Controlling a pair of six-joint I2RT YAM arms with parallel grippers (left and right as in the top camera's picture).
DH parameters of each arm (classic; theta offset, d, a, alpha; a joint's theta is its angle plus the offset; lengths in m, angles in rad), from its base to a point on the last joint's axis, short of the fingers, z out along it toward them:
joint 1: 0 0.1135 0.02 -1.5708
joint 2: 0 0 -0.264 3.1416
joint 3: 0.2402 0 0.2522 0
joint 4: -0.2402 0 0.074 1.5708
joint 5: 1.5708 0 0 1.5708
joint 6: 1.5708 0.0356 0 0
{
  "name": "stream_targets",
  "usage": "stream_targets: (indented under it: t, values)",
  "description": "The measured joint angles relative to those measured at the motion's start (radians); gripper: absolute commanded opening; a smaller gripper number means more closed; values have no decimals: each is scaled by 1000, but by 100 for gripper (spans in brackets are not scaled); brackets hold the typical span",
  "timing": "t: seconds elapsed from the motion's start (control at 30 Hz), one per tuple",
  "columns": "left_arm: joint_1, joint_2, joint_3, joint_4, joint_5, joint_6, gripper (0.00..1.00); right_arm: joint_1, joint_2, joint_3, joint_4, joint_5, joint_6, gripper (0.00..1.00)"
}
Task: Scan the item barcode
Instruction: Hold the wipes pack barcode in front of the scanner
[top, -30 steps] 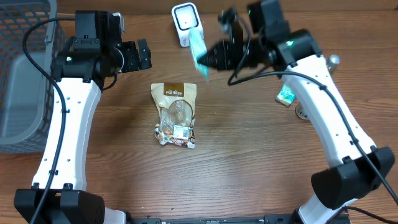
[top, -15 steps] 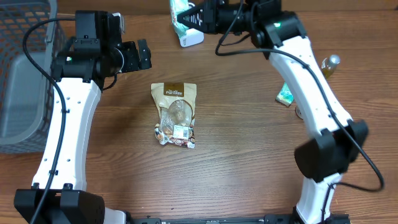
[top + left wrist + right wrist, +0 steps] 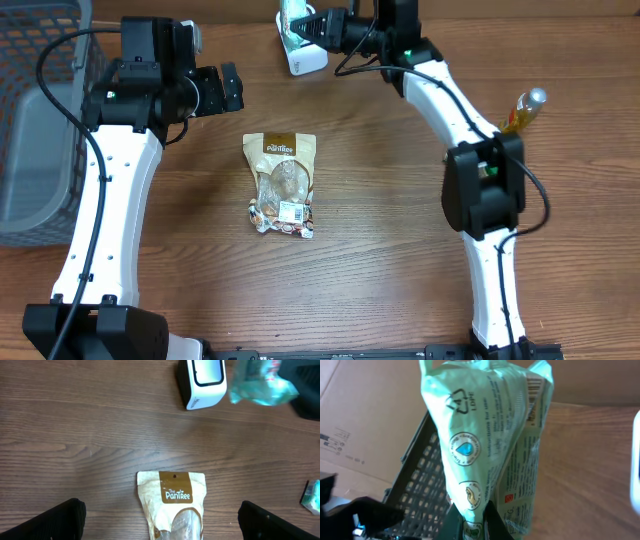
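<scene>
We see the right hand (image 3: 471, 521) clenched on the bottom seam of the pale green, soft plastic packet (image 3: 485, 440). It holds the packet off the brown wood-grain bench (image 3: 380, 250) at the far edge, right by the white boxy scanner with the dark-rimmed window (image 3: 305, 55). In the right wrist view the packet's long axis runs straight away from the fingers. Its pinched end sits at the hand and its free, crimped end points away, towards the grey slotted plastic basket (image 3: 420, 490). The film is creased and glossy, printed with round icons and a recycling triangle, and a barcode (image 3: 535, 387) sits near the far end on the side panel. From overhead, the packet (image 3: 292, 18) shows as a short patch running up and down at the fingers. The left wrist view shows it only as a blur. The left hand (image 3: 232, 88) is released, its fingers spread wide above the bench with nothing between them. Below it lies the flat tan paper-look pouch with a brown label (image 3: 282, 180), its long axis running towards the far edge and its label end nearer the scanner.
</scene>
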Motion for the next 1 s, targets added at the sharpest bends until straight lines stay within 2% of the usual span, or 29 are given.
stream_targets:
  t: [0.17,0.43,0.87,1.0]
  values:
    - [0,0,0,0,0,0,100,-1,108,0,197,25,131,3]
    - [0,0,0,0,0,0,100,-8,249,0,352,39,306,3]
    - [0,0,0,0,0,0,100,-9,281,0,378,45,372,4]
    - [0,0,0,0,0,0,100,-10,281,1,331,47,390,4]
